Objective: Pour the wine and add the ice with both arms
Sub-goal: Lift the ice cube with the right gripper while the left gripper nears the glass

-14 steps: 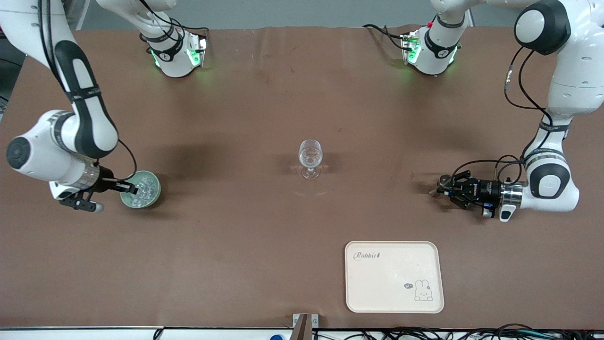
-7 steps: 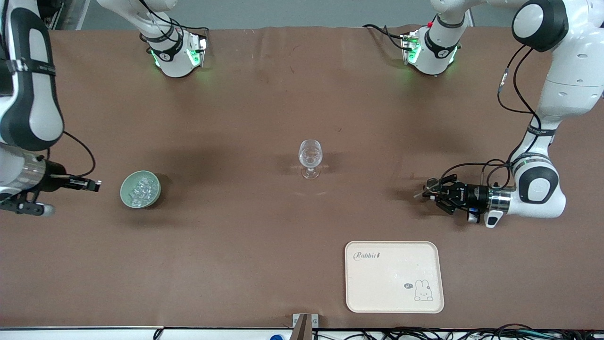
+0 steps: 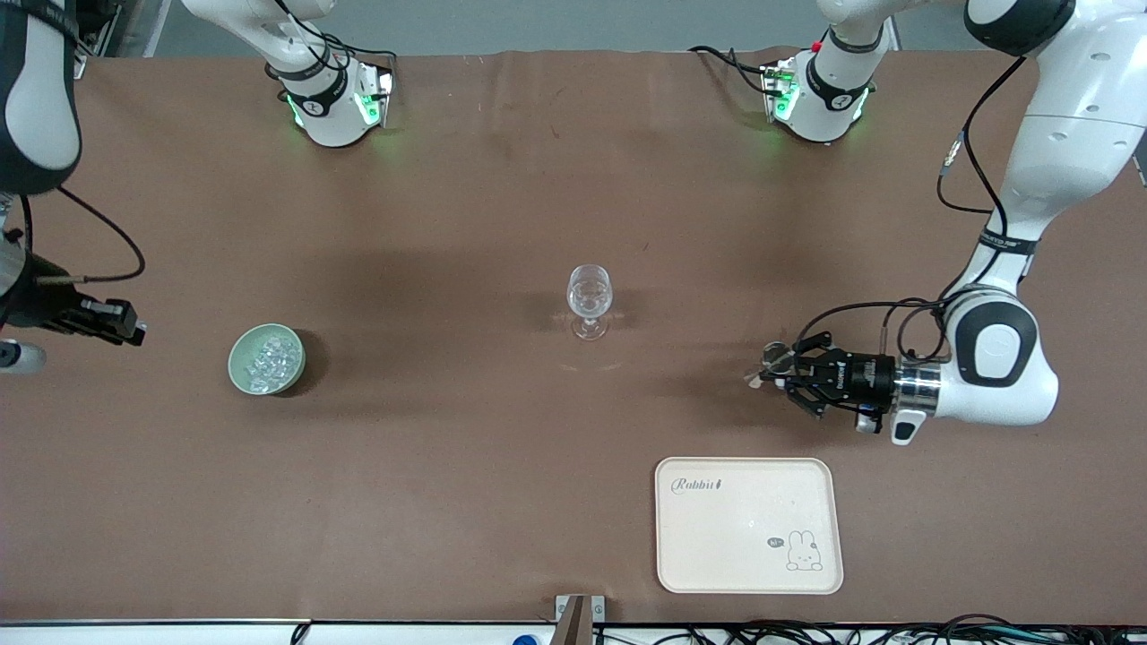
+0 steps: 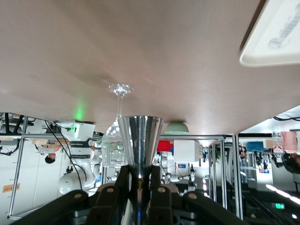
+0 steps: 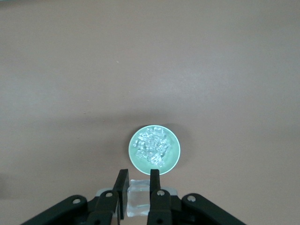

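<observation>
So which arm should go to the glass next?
Probably the left: its gripper, clamping a metal measuring cup, hovers close to the wine glass. The right gripper holds an ice cube much farther away.

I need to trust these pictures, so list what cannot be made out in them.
- Front view: the right gripper sits at the picture's edge; the ice cube it holds does not show.
- Front view: the metal cup in the left gripper is too small to see inside.
- Wine glass: contents unreadable through clear glass.

Right arm (image 3: 36, 90) runs off the frame (upper links unseen)
</observation>
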You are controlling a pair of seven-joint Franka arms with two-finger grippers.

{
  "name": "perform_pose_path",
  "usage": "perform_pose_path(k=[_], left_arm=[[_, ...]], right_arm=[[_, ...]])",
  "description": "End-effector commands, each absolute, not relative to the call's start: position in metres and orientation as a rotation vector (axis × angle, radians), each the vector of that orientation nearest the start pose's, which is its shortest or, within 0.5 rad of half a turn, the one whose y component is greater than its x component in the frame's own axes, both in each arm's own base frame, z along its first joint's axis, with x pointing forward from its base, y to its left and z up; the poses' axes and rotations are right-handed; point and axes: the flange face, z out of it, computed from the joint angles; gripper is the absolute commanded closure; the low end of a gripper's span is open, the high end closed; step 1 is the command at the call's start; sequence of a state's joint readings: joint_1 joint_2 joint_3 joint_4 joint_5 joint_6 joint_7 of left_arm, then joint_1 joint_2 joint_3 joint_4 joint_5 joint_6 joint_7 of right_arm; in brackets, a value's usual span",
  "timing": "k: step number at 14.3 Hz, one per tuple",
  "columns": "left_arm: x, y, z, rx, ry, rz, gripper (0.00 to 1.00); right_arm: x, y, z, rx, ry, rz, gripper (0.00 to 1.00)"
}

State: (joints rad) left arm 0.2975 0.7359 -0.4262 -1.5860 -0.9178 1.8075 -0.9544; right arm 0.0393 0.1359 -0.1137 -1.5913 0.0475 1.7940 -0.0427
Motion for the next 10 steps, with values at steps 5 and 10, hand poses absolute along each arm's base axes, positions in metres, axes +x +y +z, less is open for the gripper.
perform_pose_path(k=[5, 10], left_arm=[[0.614, -0.222, 0.315, 1.799, 1.484, -1.073, 0.99], [0.569, -0.272, 0.34, 1.885, 1.536, -1.026, 0.99]], right_arm=[[0.535, -0.043, 0.607, -3.107, 0.053, -0.148, 0.94], [0.531, -0.048, 0.62, -3.105, 0.071, -0.155, 0.94]])
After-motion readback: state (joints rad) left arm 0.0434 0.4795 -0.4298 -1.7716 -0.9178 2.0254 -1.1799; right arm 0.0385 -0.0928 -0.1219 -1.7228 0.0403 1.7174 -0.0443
